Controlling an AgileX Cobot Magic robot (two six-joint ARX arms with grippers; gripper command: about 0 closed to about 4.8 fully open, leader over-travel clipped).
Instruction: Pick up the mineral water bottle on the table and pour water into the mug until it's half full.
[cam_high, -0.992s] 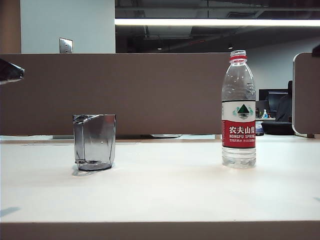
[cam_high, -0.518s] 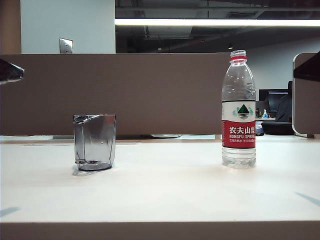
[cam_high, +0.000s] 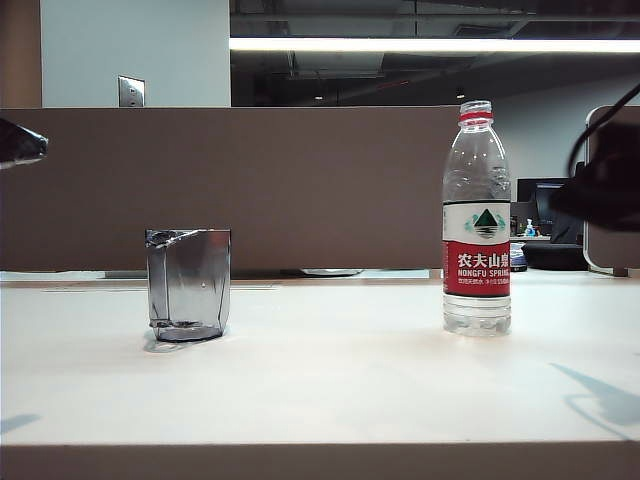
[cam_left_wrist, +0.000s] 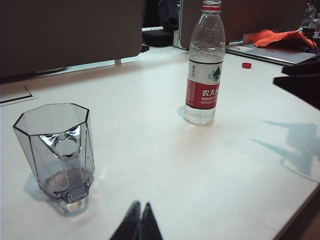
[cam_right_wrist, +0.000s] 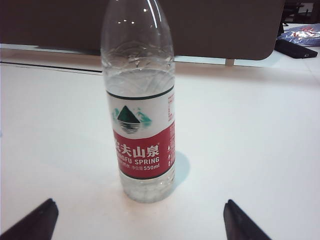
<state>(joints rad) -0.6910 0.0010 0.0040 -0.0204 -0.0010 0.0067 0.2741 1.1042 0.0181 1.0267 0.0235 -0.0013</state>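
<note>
Black right gripper (cam_right_wrist: 137, 220), fingers spread wide, now faces the bottle (cam_right_wrist: 140, 100), having entered at the exterior view's right edge within the last second. Left gripper (cam_left_wrist: 139, 222) looks pressed together, near the mug (cam_left_wrist: 57, 150). Bottle upright on the table (cam_high: 330, 380), apparently uncapped; grasp comes next.

Exterior: low, table-level, frontal. Left wrist: high, oblique. Right wrist: close on bottle (cam_right_wrist: 140, 107). All share bottle.
</note>
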